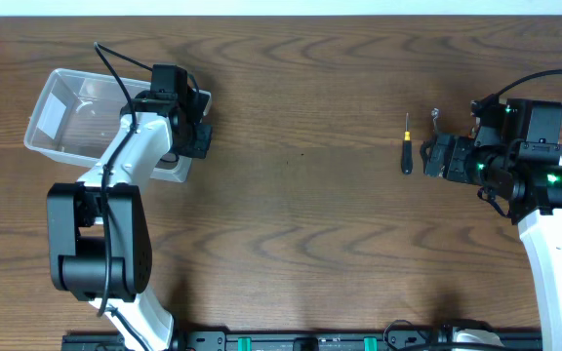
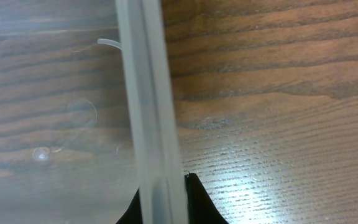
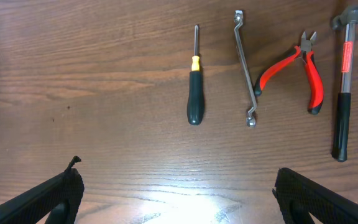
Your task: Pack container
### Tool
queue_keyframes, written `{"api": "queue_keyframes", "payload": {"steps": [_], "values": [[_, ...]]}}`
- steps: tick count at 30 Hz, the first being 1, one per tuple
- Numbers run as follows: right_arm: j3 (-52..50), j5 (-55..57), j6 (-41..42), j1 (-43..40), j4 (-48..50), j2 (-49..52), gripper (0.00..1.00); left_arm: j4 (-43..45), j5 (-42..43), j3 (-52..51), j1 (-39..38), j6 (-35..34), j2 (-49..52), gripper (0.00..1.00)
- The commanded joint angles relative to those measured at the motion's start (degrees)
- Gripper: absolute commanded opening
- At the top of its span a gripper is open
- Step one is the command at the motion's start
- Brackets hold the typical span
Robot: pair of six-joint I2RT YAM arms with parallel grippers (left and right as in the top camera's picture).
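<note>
The clear, round-cornered container [image 1: 66, 122] sits at the far left of the table [image 1: 301, 224]. The left gripper [image 1: 188, 146] is clamped on its right-hand rim, and only the left wrist view shows that rim running between the dark fingertips [image 2: 194, 200]. The right gripper [image 3: 182, 202] is spread wide, short of a screwdriver [image 3: 194, 87], wrench [image 3: 245, 68], pliers [image 3: 294, 68] and hammer [image 3: 344, 87]; from overhead the right arm [image 1: 554, 244] hides most of that row.

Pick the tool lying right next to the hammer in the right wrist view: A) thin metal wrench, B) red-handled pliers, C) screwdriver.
B: the red-handled pliers lie beside the hammer, with the wrench and screwdriver farther off.
</note>
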Motion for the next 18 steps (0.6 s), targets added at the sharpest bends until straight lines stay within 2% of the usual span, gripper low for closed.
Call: {"api": "queue_keyframes", "payload": {"steps": [1,11,18], "values": [[1.3,-0.5,0.6,-0.3,0.0,-0.1,0.99,-0.5,-0.3,0.8,-0.7,-3.3,-4.3,0.06],[1.3,-0.5,0.6,-0.3,0.0,-0.1,0.99,-5.4,-0.3,0.9,-4.5,-9.3,-10.1,0.06],[1.3,-1.1,0.6,-0.3,-0.1,-0.1,0.99,-5.9,-6.8,0.9,-5.6,-9.2,-10.1,0.06]]}}
